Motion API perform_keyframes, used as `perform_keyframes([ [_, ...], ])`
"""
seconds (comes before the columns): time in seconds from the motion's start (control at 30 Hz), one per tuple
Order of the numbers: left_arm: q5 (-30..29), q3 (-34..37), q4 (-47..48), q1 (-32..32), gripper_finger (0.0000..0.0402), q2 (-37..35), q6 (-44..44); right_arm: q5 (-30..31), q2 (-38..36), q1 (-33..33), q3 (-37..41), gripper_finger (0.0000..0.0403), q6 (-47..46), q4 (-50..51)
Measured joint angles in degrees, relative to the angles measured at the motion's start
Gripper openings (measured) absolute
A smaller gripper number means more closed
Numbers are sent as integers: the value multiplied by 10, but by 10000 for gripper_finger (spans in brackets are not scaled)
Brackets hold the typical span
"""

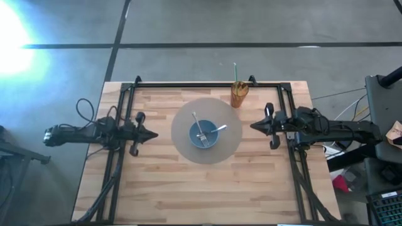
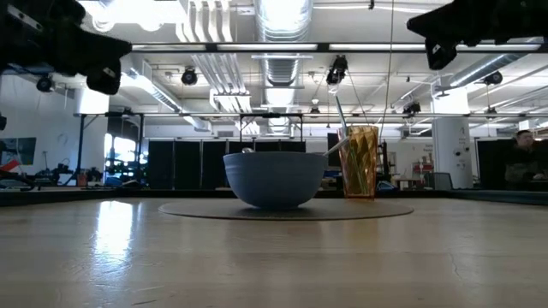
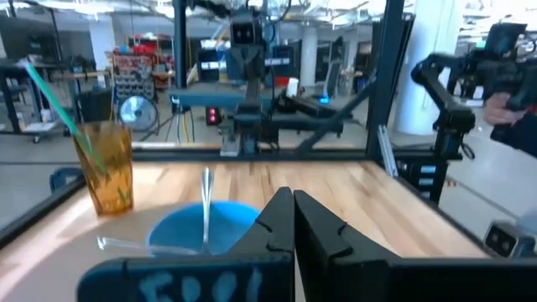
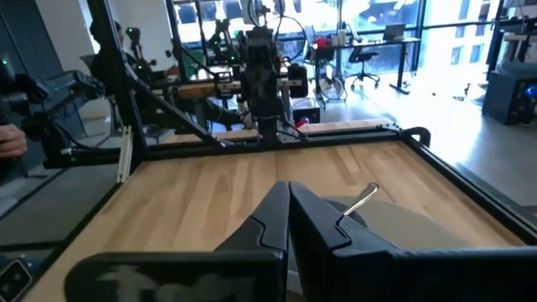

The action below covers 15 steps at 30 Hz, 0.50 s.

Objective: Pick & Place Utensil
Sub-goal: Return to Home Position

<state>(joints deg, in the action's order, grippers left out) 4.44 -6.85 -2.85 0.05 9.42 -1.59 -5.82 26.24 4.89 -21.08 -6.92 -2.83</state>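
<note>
The left gripper [image 1: 155, 134] and right gripper [image 1: 253, 126] hang above the desk [image 1: 163, 188], tips facing, each with its fingers together and empty. Between them the bowl [image 1: 204, 137] holds the fork [image 1: 201, 132] and spoon [image 1: 218, 130]. Near the right gripper, the cup [image 1: 239, 95] holds the straw [image 1: 235, 70].

A round grey mat [image 1: 185, 147] lies at the wooden table [image 1: 188, 194] centre. A black frame [image 1: 188, 84] borders the table at 9, 12 and 3 o'clock.
</note>
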Motion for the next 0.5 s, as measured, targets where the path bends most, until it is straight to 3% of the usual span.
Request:
perform_keyframes([
  [0.27, 0, 63, -42, 0, 0, -37, -1, 0, 0, 0, 57, 8, 15, -51],
  [0.5, 0, 63, -41, 0, 0, -43, 0, 0, -43, 0, 65, 8, 41, -42],
])
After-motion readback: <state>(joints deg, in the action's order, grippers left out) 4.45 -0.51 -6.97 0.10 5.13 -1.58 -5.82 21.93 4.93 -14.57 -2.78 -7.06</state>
